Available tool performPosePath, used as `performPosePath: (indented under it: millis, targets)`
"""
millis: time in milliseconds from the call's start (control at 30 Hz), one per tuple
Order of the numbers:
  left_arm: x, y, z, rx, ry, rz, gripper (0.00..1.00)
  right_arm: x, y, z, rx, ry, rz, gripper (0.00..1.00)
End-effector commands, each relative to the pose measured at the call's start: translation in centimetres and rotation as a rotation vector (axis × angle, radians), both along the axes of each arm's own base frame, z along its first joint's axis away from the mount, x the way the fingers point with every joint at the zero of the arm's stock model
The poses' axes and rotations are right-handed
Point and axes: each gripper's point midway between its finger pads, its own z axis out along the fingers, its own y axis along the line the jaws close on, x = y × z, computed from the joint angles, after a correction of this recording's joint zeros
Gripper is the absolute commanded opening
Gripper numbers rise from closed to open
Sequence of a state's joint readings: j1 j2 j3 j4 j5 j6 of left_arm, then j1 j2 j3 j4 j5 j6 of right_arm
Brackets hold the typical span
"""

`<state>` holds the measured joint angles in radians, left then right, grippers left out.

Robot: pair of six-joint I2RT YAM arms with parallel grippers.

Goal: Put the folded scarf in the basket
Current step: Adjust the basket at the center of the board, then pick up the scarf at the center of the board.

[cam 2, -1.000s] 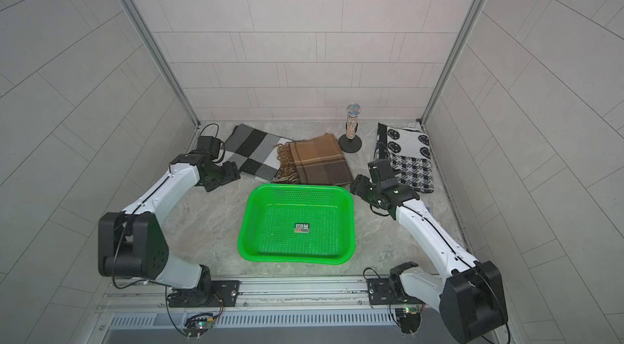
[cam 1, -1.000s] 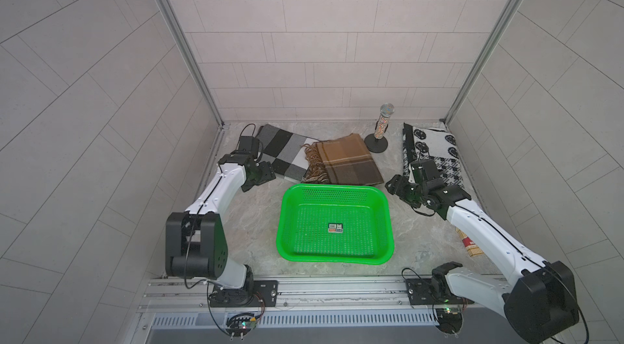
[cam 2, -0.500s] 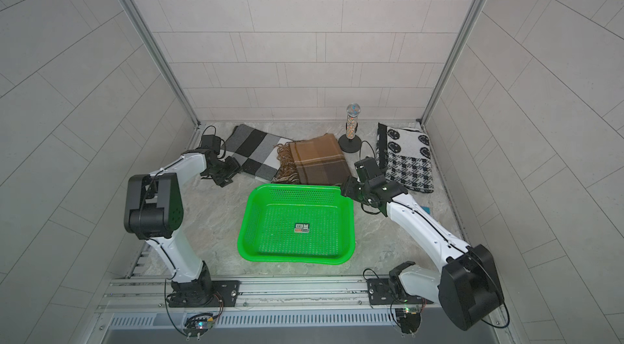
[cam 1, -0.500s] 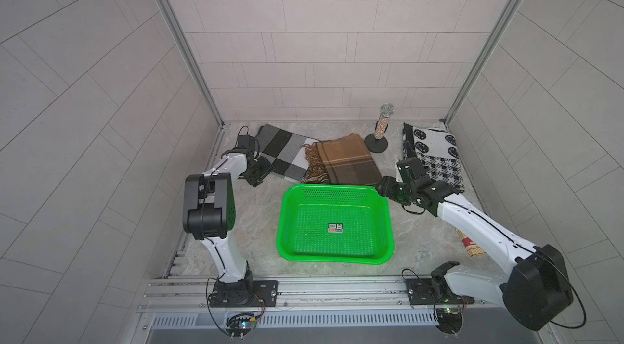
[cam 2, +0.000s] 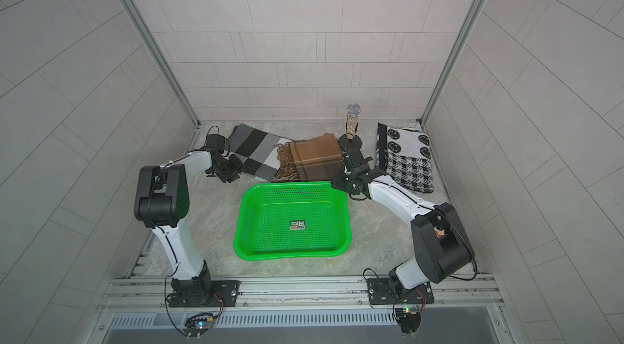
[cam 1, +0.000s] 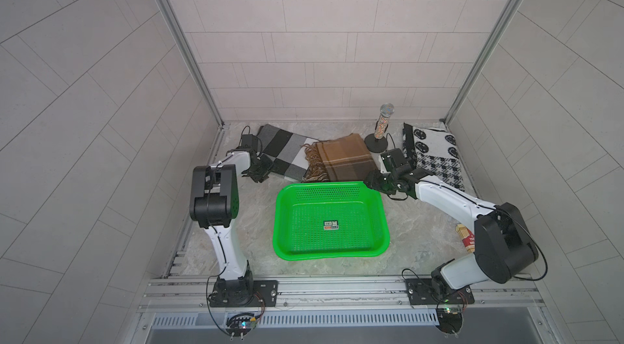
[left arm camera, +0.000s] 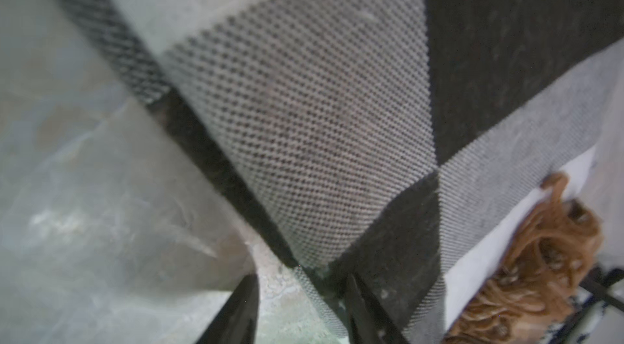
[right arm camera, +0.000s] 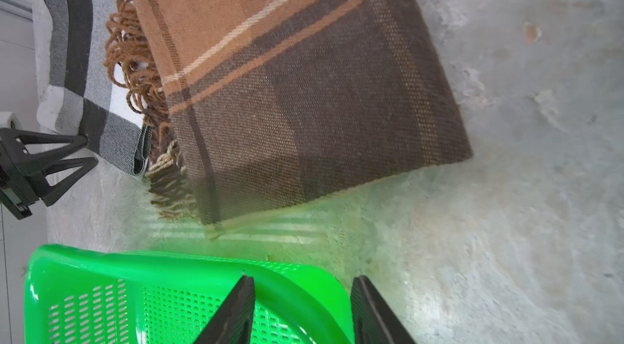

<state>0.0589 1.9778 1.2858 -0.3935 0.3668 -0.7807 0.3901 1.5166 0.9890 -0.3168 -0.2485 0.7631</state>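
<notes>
Grasping is beginning. The left pincer [left arm camera: 300, 278] is standing with jaws apart around a corner of the folded grey, black and white checked woven scarf [cam 1: 283, 153], which is lying flat ahead of it. The right pincer [right arm camera: 300, 280] is straddling, unclamped, the corner rim of the bright green perforated plastic basket [cam 1: 320, 186]. Next, I judge, the left is needing to pinch firmly, then carry the cloth towards the right pincer.

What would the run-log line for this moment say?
left gripper: open, astride checked scarf corner | right gripper: open, astride green basket rim corner | brown plaid scarf: on table, outside basket
</notes>
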Motion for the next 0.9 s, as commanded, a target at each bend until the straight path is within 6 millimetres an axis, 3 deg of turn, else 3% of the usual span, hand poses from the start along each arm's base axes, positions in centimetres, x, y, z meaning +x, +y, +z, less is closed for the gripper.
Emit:
performPosePath:
  millis: [0,167,333,600,733,867]
  targets:
    - [0.5,0.1,-1.0,0.010,-0.002,0.022,0.27,0.5,0.0,-1.1,-0.026,0.025,0.005,0.47]
    - [0.4,1.2,-1.2,0.049,-0.013,0.048,0.20,0.9,-1.7,-0.2,-0.038,-0.021,-0.057,0.48]
    - [0.3,2.2,0.0,0.048,-0.059,0.081,0.16,0.1,-2.3,-0.4,-0.011,-0.015,-0.085,0.50]
    - [0.4,2.0,1.5,0.029,-0.097,0.079,0.18,-3.8,-2.3,-1.4,0.023,0.035,-0.034,0.54]
    - [0.4,1.7,2.1,0.017,-0.114,0.074,0.15,-5.2,-1.4,-0.6,0.057,0.022,0.012,0.54]
    - [-0.1,2.1,2.1,0.023,-0.109,0.092,0.13,-6.9,0.7,-0.9,0.072,0.061,0.087,0.53]
